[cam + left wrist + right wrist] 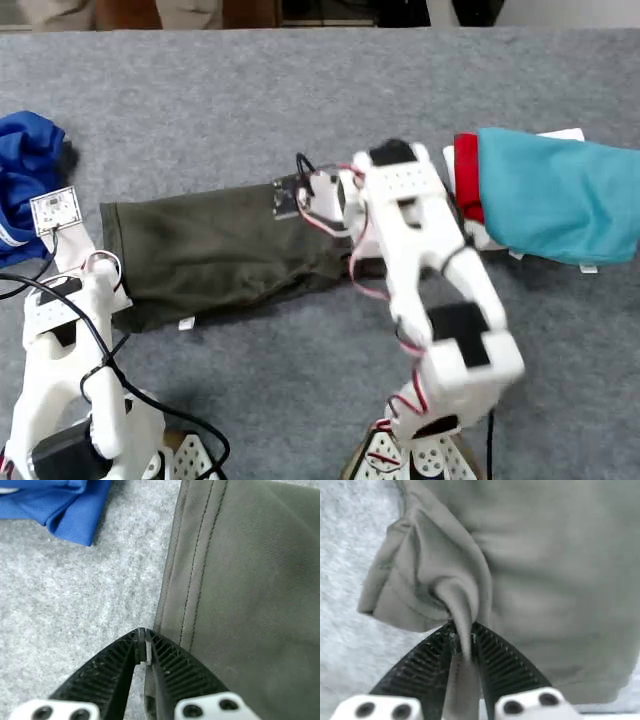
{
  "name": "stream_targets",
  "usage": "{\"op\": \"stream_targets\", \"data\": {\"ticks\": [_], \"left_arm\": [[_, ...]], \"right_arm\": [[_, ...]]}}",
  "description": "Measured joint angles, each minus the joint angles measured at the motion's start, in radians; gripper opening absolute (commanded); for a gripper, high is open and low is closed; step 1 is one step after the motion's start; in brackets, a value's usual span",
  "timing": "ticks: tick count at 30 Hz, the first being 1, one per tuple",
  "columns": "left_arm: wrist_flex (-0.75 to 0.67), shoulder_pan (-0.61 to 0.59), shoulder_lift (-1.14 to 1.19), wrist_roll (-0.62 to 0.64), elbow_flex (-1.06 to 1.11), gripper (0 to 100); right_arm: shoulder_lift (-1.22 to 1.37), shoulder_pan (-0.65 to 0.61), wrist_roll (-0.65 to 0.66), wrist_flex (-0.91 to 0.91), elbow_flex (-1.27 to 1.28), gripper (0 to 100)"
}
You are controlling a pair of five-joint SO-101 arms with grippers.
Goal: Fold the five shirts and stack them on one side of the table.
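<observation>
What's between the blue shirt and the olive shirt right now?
Bare grey table cover, shown in the left wrist view. The left gripper, shut, sits at the hem of the olive shirt, clear of the blue shirt.

A robotics lab or test bench is suggested. A tabletop (pixel 250 90) is covered edge to edge in grey felt-like cloth, and a white left arm (pixel 60 370) and right arm (pixel 440 300) are mounted at its near edge, with loose black cables (pixel 118 378) left exposed.
</observation>
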Motion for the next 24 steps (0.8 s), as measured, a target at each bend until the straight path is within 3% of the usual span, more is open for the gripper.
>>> {"op": "stream_targets", "data": {"ticks": [4, 9, 11, 17, 19, 21, 24], "left_arm": [[0.000, 0.000, 0.000, 0.000, 0.000, 2], [0.000, 0.000, 0.000, 0.000, 0.000, 2], [0.000, 0.000, 0.000, 0.000, 0.000, 2], [0.000, 0.000, 0.000, 0.000, 0.000, 2], [0.000, 0.000, 0.000, 0.000, 0.000, 2], [0.000, 0.000, 0.000, 0.000, 0.000, 2], [0.000, 0.000, 0.000, 0.000, 0.000, 2]], "right_arm": [[0.170, -0.005, 0.043, 0.075, -0.241, 2.7], [0.324, -0.051, 0.044, 0.140, -0.468, 29.5], [0.364, -0.064, 0.015, 0.146, -0.545, 35.1], [0.431, -0.071, -0.031, 0.212, -0.723, 26.4], [0.433, -0.066, -0.069, 0.273, -0.764, 17.1], [0.430, -0.049, -0.106, 0.336, -0.812, 1.0], [0.384, -0.012, -0.172, 0.377, -0.821, 3.7]]}}
